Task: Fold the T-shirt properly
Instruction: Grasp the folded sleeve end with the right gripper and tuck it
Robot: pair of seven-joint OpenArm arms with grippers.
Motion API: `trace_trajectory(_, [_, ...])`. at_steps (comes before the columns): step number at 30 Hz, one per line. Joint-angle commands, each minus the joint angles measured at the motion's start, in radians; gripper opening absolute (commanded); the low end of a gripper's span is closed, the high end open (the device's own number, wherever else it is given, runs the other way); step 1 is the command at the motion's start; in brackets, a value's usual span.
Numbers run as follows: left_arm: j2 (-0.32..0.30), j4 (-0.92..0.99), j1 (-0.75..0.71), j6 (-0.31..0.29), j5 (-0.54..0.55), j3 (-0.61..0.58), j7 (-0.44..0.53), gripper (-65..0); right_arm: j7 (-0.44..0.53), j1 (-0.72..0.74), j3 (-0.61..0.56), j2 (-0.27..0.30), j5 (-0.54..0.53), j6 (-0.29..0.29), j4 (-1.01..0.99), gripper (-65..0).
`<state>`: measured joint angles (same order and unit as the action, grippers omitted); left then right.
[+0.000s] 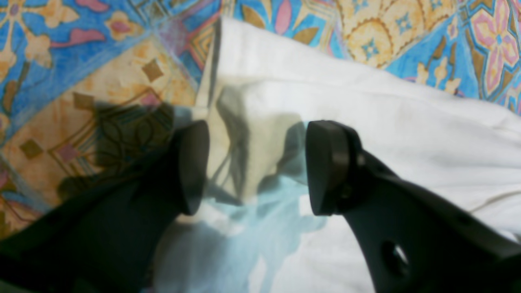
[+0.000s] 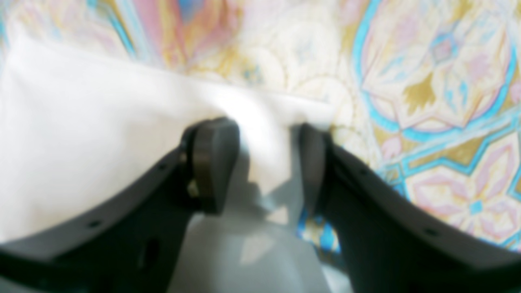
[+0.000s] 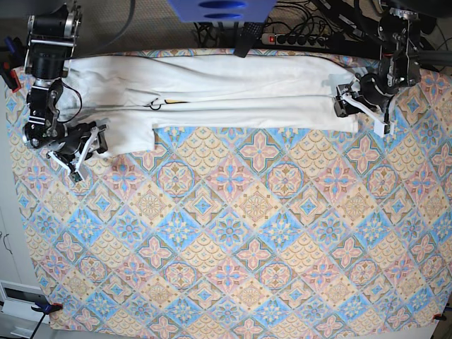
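Note:
The white T-shirt (image 3: pixel 212 92) lies folded into a long band along the far edge of the table, with a sleeve hanging toward the near left. Its print is mostly hidden; a small dark part of it shows. My left gripper (image 1: pixel 256 167) is open, its fingers astride the shirt's end corner (image 1: pixel 260 122); it is on the right in the base view (image 3: pixel 346 107). My right gripper (image 2: pixel 264 162) is open astride the sleeve's corner (image 2: pixel 268 118); it is on the left in the base view (image 3: pixel 93 145). Cloth lies between both pairs of fingers.
A colourful patterned cloth (image 3: pixel 240 233) covers the table. A power strip and cables (image 3: pixel 296 39) lie behind the far edge, next to a blue object (image 3: pixel 219 10). Clamps hold the cloth at the near corners (image 3: pixel 44 307).

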<state>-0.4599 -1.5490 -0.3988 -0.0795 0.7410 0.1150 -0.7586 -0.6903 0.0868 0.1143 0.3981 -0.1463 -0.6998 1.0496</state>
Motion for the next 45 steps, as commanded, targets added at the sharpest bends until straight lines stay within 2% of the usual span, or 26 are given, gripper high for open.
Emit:
trace_trajectory(1, [-0.012,-0.012,0.004,-0.003,0.005,0.007,0.012,-27.1,0.017,0.015,0.003,0.011,-0.005,0.002,-0.007,-36.9])
trace_trajectory(19, [-0.013,-0.012,0.004,-0.003,0.005,0.007,0.012,-27.1,0.04,0.012,0.146,0.034,-0.005,0.012,-0.025,-36.9])
trace_trajectory(26, [-0.013,-0.012,0.004,-0.003,0.005,0.007,0.012,-27.1,0.039,0.006,0.13,0.028,-0.005,0.009,-0.025,-36.8])
trace_trajectory(33, [-0.013,-0.012,0.004,-0.003,0.005,0.007,0.012,-27.1,0.039,0.006,-0.003,0.028,-0.005,0.009,-0.025,-36.8])
trace_trajectory(38, [-0.013,-0.012,0.004,-0.003,0.005,0.007,0.012,-27.1,0.039,0.006,-0.046,0.028,-0.005,0.007,-0.027,-37.4])
trace_trajectory(41, [-0.013,-0.012,0.004,-0.003,0.005,0.007,0.012,-27.1,0.039,0.008,-0.061,0.028,-0.005,0.007,-0.029,-45.0])
trace_trajectory(45, [-0.013,-0.012,0.004,-0.003,0.005,0.007,0.012,-27.1,0.034,0.008,-0.055,0.028,-0.006,0.006,-0.025,-63.9])
